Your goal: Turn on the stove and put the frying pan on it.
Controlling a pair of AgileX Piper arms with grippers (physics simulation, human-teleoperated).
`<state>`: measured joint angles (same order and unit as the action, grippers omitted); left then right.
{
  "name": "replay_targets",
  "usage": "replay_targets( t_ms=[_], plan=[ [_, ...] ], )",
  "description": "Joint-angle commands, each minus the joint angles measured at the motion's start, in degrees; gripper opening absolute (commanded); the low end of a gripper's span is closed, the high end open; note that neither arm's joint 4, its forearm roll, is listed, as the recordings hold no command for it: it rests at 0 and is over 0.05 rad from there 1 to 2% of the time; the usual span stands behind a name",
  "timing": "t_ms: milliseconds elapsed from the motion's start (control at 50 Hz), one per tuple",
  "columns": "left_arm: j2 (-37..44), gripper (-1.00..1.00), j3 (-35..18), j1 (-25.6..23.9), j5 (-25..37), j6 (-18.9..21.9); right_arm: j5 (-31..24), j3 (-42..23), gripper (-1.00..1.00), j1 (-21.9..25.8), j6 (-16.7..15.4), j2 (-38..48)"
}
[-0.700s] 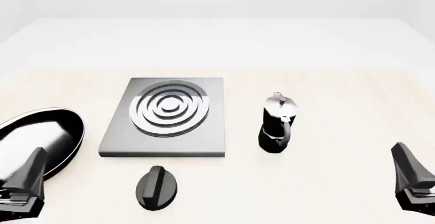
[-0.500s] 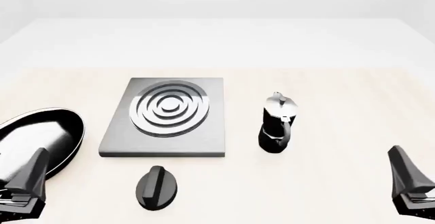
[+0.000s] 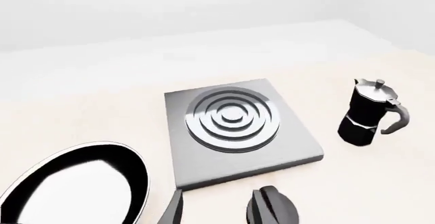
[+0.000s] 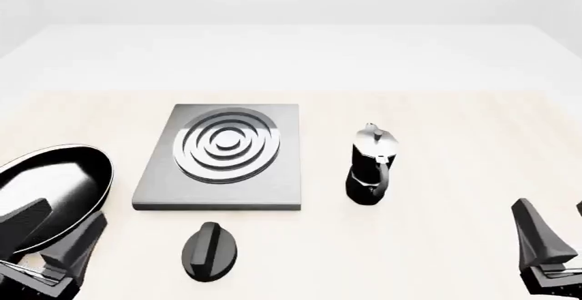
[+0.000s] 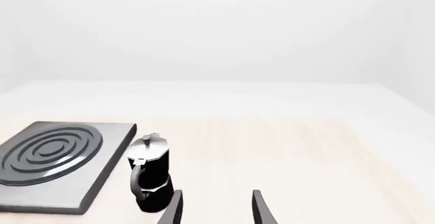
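both our grippers apart-fingered, gripping nothing.
frying pan [image 4: 50,191] sits left of stove [image 4: 223,157], not on it; knob [image 4: 210,250] just in front; left gripper [image 4: 50,235] over pan's near edge, right gripper [image 4: 555,242] well right of moka pot [image 4: 371,166].

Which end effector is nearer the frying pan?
Left. The left end effector sits at the frying pan's near edge; the right end effector is far across the table, beyond the moka pot.
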<state>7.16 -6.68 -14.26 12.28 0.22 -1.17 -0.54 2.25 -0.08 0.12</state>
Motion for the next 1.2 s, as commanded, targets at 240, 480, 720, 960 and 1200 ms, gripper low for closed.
replay_targets(
  t_ms=[240, 480, 720, 960, 1200],
  plan=[
    [13.10, 1.00, -4.58, -15.20, 10.11, -2.16, -0.64, -0.39, 1.00, 1.88, -0.57, -0.10],
    [15.73, 1.00, -3.33, -20.01, 10.67, -5.04, -1.14, -0.78, 1.00, 2.43, -0.50, -0.10],
    [23.01, 1.00, -0.81, -22.33, 2.77, -6.53, -1.49, -1.35, 1.00, 2.57, -0.56, -0.05],
    [32.52, 1.00, 2.28, -22.41, -8.48, -6.05, -1.70, -1.52, 1.00, 2.64, -0.48, -0.05],
    [47.93, 1.00, 4.79, -21.67, -25.52, -6.09, -1.87, -1.45, 1.00, 2.58, -0.19, -0.03]
  ],
)
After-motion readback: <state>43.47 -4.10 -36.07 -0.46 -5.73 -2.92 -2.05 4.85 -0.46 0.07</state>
